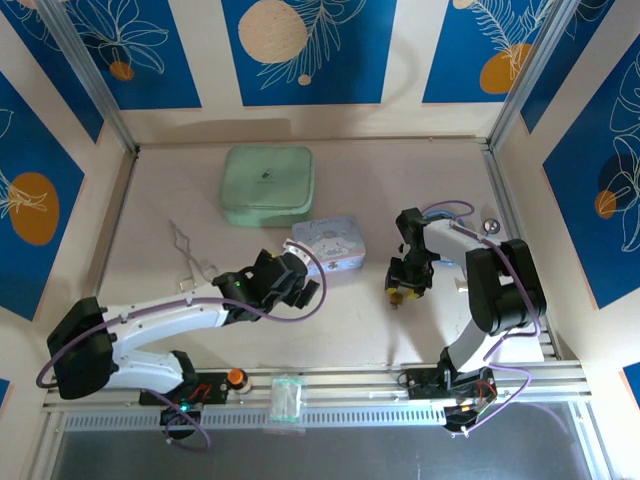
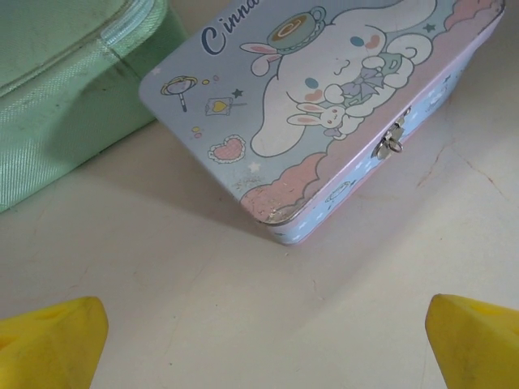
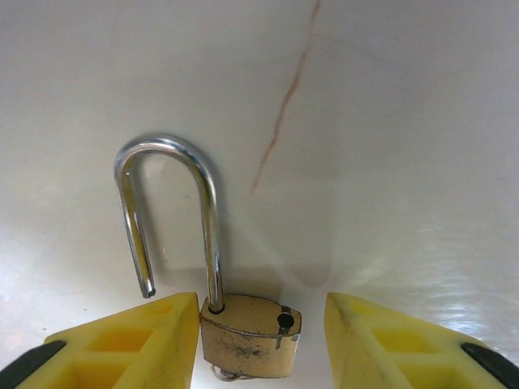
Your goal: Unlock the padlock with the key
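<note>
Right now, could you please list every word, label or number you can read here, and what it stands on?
"Cinna", cut off at the picture's edge: lid of the cartoon tin.
Emblem on the green case: too small to read.
On the padlock body: nothing legible.

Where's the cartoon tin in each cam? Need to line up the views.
Top external: the tin sits mid-table, right of the green case and nearer the arms.
Left wrist: the tin spans upper centre and right, its clasp on the side facing lower right.
Right wrist: faces the padlock, shackle open.
Shared landmark: the green case, beside the tin on its left.
</note>
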Robot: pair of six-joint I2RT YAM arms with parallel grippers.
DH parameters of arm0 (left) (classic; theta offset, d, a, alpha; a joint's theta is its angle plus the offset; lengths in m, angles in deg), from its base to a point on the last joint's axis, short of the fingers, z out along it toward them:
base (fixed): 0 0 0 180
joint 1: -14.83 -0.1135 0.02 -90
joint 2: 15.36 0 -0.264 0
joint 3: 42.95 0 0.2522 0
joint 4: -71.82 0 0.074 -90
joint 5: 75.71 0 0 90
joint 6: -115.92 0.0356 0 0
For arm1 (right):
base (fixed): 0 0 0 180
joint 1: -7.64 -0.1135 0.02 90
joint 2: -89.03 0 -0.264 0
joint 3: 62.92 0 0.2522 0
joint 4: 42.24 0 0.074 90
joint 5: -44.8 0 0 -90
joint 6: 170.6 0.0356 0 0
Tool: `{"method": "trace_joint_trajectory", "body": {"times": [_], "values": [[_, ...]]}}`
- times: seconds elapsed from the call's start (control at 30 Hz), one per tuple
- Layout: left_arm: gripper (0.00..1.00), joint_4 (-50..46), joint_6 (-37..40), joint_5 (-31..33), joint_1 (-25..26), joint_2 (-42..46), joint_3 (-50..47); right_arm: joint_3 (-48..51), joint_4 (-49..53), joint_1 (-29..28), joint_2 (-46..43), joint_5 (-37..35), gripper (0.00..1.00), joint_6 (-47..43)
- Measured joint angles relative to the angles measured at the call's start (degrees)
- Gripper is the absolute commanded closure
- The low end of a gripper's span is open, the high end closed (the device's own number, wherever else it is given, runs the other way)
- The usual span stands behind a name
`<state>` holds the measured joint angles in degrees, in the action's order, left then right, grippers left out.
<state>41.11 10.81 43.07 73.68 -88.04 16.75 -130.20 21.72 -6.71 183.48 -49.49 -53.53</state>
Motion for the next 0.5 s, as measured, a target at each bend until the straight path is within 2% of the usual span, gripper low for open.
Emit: {"method": "trace_joint_trajectory", "body": {"times": [0.07, 0.13, 0.2, 0.23, 0.33, 0.5], "values": [[0.0, -0.28, -0.55, 0.15, -0.61, 0.74, -0.2, 0.0, 0.28, -0.02, -0.31, -1.27, 0.48, 0.28], [0.0, -0.28, -1.18, 0.28, -1.86, 2.25, -0.98, 0.0, 0.31, -0.37, -0.76, -2.43, 0.36, 0.55], [0.0, -0.22, -1.95, 0.63, -3.43, 4.68, -2.25, 0.0, 0.0, -0.98, -2.38, -4.11, 0.2, 0.66], [0.0, -0.22, -2.49, 1.16, -4.35, 6.29, -3.02, 0.0, -0.31, -1.57, -3.89, -5.11, 0.05, 0.83], [0.0, 0.46, -3.26, 3.1, -7.54, 11.23, -5.7, -0.04, -2.27, -3.5, -9.64, -7.96, 0.03, 0.81], [0.0, 2.6, -3.48, 7.28, -16.33, 17.16, -9.97, 0.52, -9.97, -4.31, -18.6, -13.2, 0.01, -1.2]]}}
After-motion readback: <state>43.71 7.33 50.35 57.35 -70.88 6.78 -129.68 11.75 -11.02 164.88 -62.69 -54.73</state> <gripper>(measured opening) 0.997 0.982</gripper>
